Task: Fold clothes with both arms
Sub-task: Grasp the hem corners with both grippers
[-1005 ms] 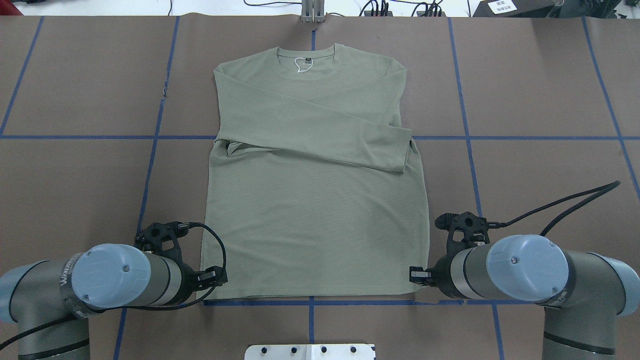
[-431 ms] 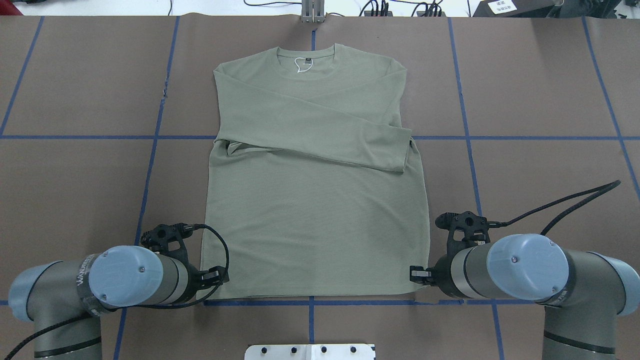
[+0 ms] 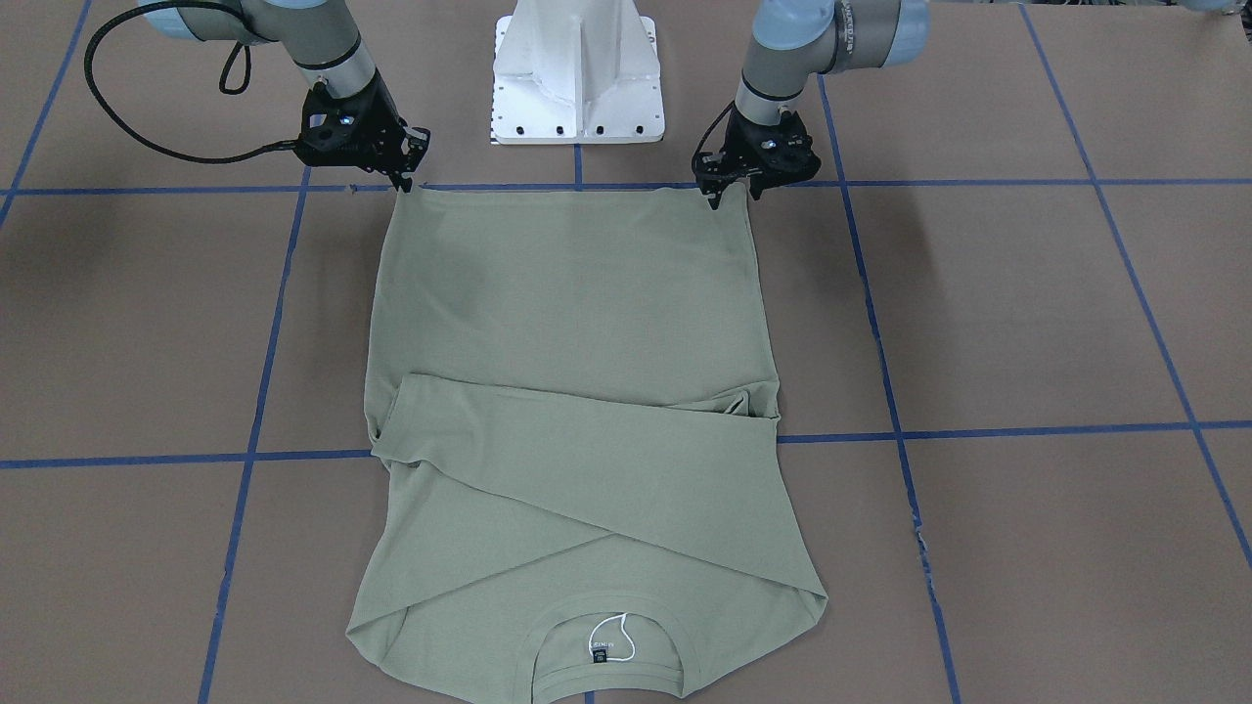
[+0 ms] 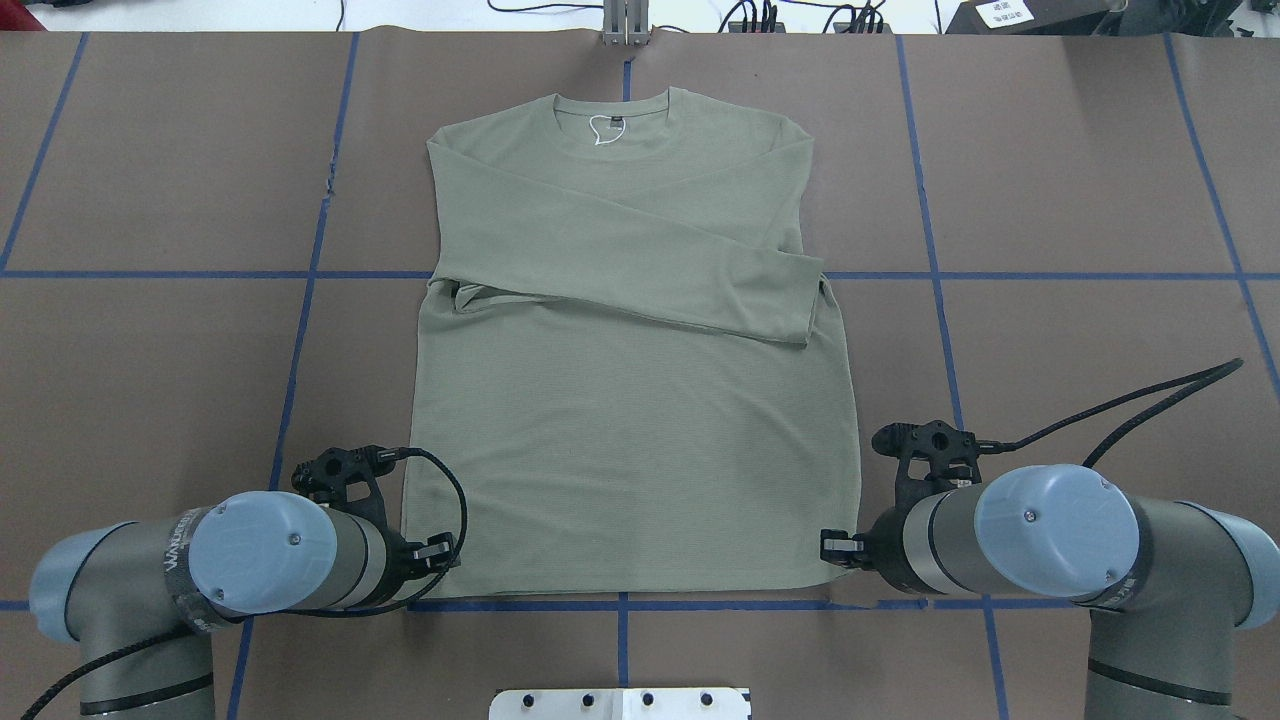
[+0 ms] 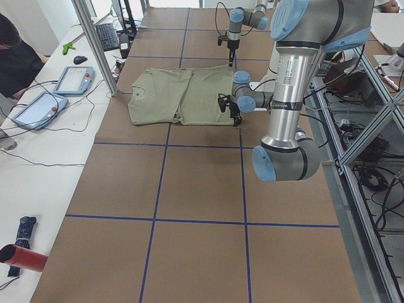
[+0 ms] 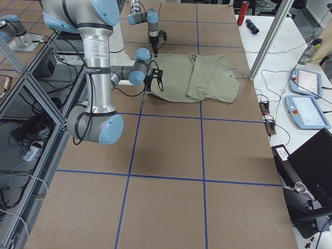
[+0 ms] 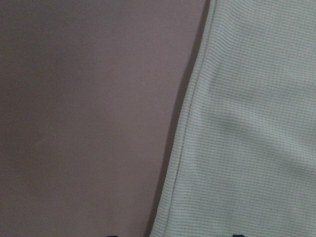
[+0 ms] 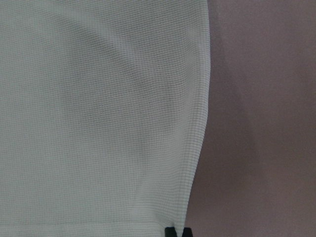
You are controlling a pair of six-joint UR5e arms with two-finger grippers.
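Right end effector [image 3: 405,181] pinches one hem corner of pale sage-green knit shirt [image 4: 630,450]; left end effector [image 3: 733,194], spread, probably must clamp the other next.

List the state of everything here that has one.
shirt: lying flat, body not yet folded.
sleeves: both folded across the chest.
left gripper: open, fingers straddling a hem corner.
right gripper: shut on the other hem corner.
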